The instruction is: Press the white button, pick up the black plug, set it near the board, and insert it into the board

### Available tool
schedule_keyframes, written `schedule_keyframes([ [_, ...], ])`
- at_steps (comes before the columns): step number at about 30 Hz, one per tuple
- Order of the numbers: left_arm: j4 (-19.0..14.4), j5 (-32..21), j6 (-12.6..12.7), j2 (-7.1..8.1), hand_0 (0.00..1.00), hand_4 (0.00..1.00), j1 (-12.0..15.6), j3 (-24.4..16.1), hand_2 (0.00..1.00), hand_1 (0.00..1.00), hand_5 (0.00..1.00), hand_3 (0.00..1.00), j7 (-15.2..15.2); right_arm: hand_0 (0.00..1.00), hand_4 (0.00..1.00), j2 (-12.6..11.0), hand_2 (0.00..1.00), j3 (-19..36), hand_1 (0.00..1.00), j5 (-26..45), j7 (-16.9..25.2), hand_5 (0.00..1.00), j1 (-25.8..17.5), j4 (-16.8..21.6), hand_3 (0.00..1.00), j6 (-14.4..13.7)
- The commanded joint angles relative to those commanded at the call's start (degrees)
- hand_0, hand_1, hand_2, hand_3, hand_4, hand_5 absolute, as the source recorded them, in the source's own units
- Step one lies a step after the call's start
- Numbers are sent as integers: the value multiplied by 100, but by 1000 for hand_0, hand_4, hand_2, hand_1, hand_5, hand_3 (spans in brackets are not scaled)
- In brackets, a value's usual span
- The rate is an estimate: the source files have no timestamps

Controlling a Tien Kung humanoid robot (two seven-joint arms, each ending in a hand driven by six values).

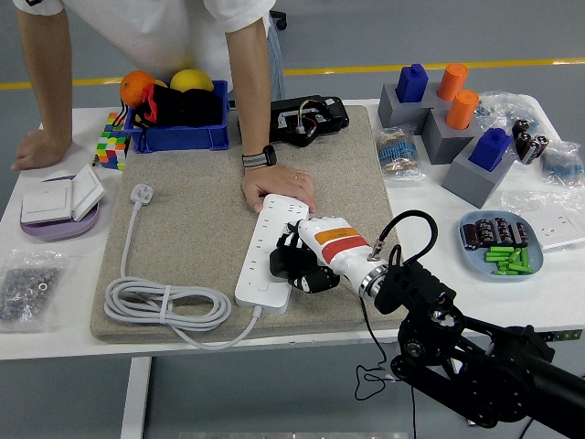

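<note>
White tabletop under a felt-like grey mat [192, 197], with a robot hand at a power strip.

From the lower right, the right hand [306, 261], white-shelled with an orange band and black jointed fingers [285, 247], curls down against the long white plastic power strip [267, 251]; something black sits under the fingers, but whether it is the plug cannot be told. A smooth white cable [164, 304] lies coiled at the mat's near left and ends in a white plug [141, 193]. Beyond, a person's hand [277, 188] presses flat on the strip's far end. A blue bin [178, 137] sits at the back.
</note>
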Motion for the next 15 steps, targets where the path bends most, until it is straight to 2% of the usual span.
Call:
schedule_keyframes([
  [12,0,23,-2,2,625,587,-4,-19,640,632,375,693,4,229,754,26,279,13,216,18,-65,2,16,-40,567,44],
  [13,0,17,-1,2,624,586,-4,-15,639,632,376,694,2,372,826,27,393,17,344,17,-67,2,17,-40,571,50],
  [15,0,15,-2,2,624,586,-6,-11,639,632,376,694,2,372,826,28,393,25,344,31,-67,2,22,-40,571,65],
])
